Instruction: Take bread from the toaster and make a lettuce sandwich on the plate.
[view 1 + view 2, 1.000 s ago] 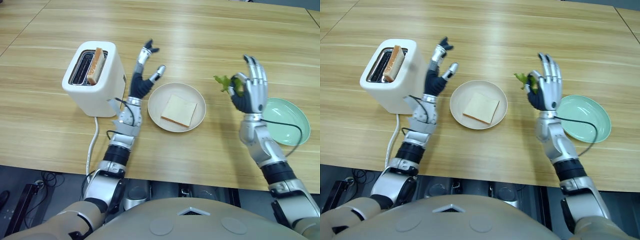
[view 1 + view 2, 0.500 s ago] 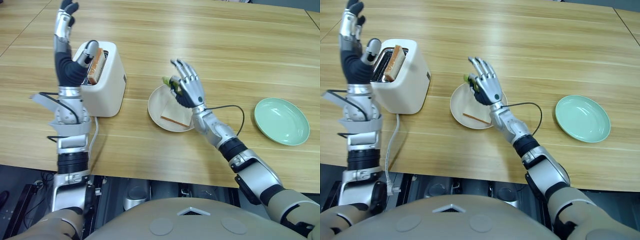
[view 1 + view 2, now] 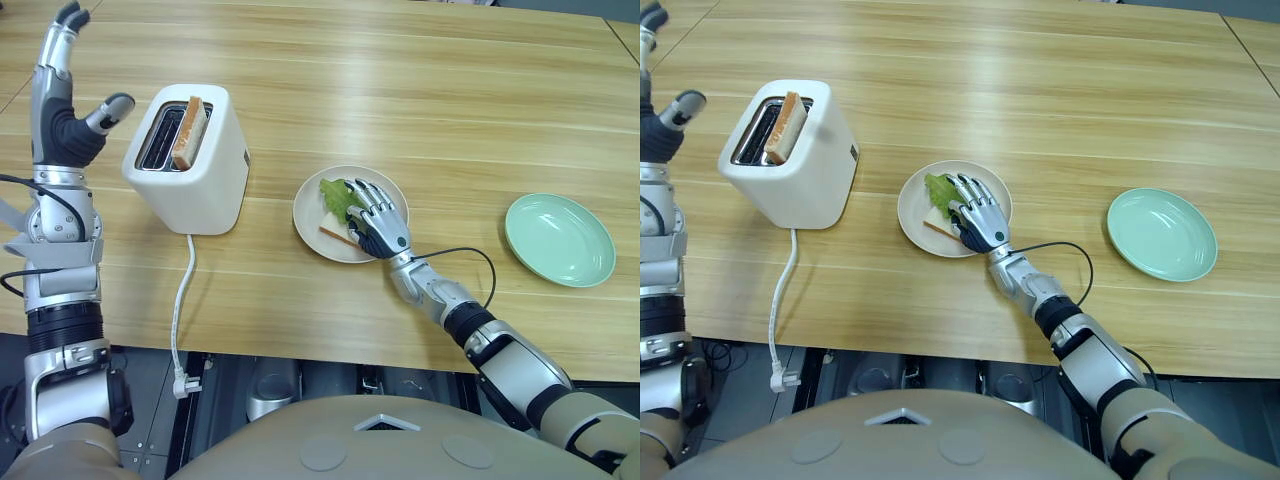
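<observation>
A long bench [image 3: 430, 90] of pale wood planks with thin seams running across fills most of the scene. Below its near edge lies a dark floor [image 3: 730, 372].

A white toaster [image 3: 190, 185] stands at about ten o'clock from the middle of the bench. A slice of bread [image 3: 190, 132], browned on its face, stands upright in one slot. A white cord [image 3: 183, 290] runs from the toaster's base toward six o'clock and over the bench edge, where its plug [image 3: 181, 385] hangs.

At nine o'clock from the toaster, well apart from it, the left robot hand [image 3: 62, 125] is held upright in the air, fingers spread, holding nothing.

A round beige plate [image 3: 306, 205] sits near the bench middle. At three o'clock from it, well apart, is a green dish [image 3: 558, 240].

The right robot hand [image 3: 380, 222] comes in from five o'clock and lies over the plate, thumb and index finger still pinching a lettuce leaf, the other fingers stretched out. Under it is a second slice [image 3: 934, 222], pale and square-cut, mostly covered. The crinkled green lettuce leaf [image 3: 335, 195] lies on that slice toward eleven o'clock, touching the fingertips.
</observation>
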You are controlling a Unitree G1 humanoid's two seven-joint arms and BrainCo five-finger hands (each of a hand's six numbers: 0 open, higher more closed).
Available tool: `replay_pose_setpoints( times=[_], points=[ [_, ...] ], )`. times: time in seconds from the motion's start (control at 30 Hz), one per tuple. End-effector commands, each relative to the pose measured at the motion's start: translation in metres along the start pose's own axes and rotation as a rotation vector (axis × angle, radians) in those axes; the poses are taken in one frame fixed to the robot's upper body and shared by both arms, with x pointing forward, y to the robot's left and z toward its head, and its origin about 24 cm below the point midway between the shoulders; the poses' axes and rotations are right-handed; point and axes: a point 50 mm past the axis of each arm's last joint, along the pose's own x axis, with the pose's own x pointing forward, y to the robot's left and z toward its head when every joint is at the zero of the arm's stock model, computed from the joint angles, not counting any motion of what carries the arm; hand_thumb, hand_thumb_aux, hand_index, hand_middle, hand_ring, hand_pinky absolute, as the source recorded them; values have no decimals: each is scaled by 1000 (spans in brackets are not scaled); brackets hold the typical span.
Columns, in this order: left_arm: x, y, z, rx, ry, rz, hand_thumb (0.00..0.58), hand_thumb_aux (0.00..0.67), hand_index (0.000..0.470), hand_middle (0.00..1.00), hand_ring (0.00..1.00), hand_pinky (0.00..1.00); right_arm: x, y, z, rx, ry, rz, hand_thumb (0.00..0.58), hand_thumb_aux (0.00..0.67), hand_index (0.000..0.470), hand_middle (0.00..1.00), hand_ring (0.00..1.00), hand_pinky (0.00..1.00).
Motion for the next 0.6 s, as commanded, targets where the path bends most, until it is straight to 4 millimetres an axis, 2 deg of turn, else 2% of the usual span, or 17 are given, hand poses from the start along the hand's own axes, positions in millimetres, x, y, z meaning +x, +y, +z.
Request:
replay_pose_setpoints(
  times=[0.03, 0.2, 0.23, 0.27, 0.47, 0.53, 0.57, 0.6],
  points=[
    [-8, -13, -16, 74, 98, -136, 0, 0, 0, 0, 0, 0, -2, -3, 0, 13, 3, -27, 580, 670, 460, 0, 0, 0],
    [-22, -24, -28, 154, 164, -315, 0, 0, 0, 0, 0, 0, -3, -6, 5, 22, -10, -60, 580, 670, 460, 0, 0, 0],
    [-24, -25, -30, 163, 175, -334, 0, 0, 0, 0, 0, 0, -4, -7, 5, 25, -9, -70, 432, 331, 227, 0, 0, 0],
    [-25, -25, -31, 170, 182, -342, 0, 0, 0, 0, 0, 0, -4, -7, 7, 35, -13, -80, 0, 0, 0, 0, 0, 0],
    [-27, -32, -33, 185, 200, -365, 0, 0, 0, 0, 0, 0, -4, -13, 19, 75, -79, -147, 0, 0, 0, 0, 0, 0],
    [-28, -36, -31, 176, 194, -384, 198, 126, 87, 0, 0, 0, -4, -14, 22, 75, -90, -161, 0, 0, 0, 0, 0, 0],
    [-29, -39, -30, 175, 192, -394, 198, 126, 87, 0, 0, 0, -3, -14, 22, 74, -93, -165, 0, 0, 0, 0, 0, 0],
    [-29, -40, -30, 174, 190, -400, 337, 236, 162, 0, 0, 0, -3, -14, 23, 74, -94, -170, 0, 0, 0, 0, 0, 0]
  ],
)
